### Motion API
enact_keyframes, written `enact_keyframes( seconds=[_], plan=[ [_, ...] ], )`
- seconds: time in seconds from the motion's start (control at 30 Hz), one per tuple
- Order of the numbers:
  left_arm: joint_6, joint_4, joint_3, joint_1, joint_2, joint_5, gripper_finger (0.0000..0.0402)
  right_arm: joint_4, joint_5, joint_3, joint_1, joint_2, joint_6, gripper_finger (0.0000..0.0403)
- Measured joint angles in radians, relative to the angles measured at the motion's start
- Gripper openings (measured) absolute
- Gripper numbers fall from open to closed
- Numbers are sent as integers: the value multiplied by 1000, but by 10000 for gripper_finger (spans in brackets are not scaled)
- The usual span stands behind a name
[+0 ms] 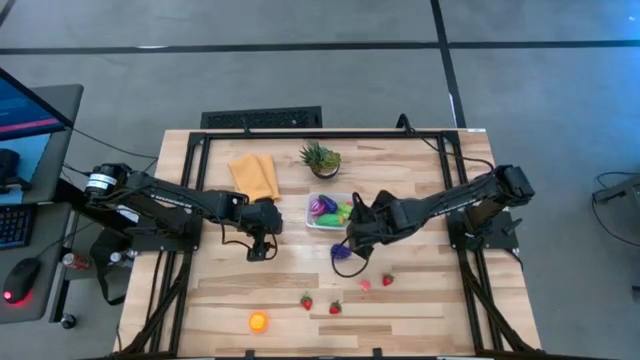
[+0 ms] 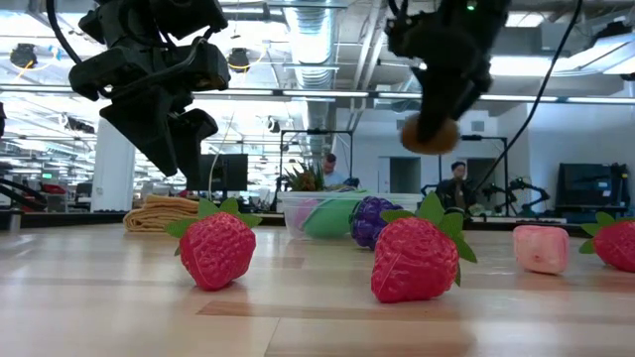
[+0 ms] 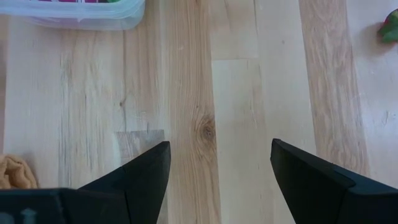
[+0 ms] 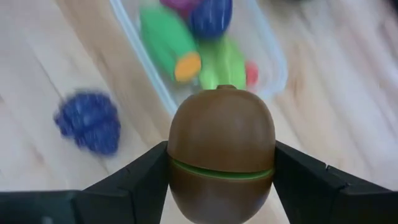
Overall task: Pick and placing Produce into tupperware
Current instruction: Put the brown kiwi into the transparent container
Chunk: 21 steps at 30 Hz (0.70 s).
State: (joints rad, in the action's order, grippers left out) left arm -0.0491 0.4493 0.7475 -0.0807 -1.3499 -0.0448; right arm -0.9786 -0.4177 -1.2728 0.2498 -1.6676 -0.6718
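A brown toy fruit with a green seam [image 4: 221, 143] sits between the fingers of my right gripper [image 1: 352, 240], above the table near the tupperware [image 1: 318, 222]. The clear tupperware holds green, purple and orange produce. A purple grape bunch [image 1: 344, 254] lies on the table beside it. Strawberries [image 1: 306, 300] [image 1: 387, 280] and an orange fruit [image 1: 258, 322] lie toward the near edge. My left gripper [image 3: 217, 162] hangs open over bare wood, left of the tupperware. My right gripper pinches the brown fruit by its two opposite sides [image 4: 177, 158], one finger on each side at its widest part. The fingers slant down from above. The fruit is lifted clear of the table [image 2: 429, 134], above and just short of the tupperware.
A spiky potted plant [image 1: 321, 158] and a folded yellow-orange cloth [image 1: 254, 176] stand at the far side. A pink piece [image 1: 365, 285] lies near the right strawberry. The orange fruit lies between the left gripper and the near edge.
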Motion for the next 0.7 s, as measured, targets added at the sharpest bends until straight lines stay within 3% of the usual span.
enact_keyframes(
  seconds=[0.4, 0.7],
  plan=[
    [-9, 0, 0, 0, 0, 0, 265, 170, -131, -1, -26, -6, 89, 245],
    [-7, -23, 0, 0, 0, 12, 265, 301, -135, 97, -30, -6, 97, 245]
  ],
)
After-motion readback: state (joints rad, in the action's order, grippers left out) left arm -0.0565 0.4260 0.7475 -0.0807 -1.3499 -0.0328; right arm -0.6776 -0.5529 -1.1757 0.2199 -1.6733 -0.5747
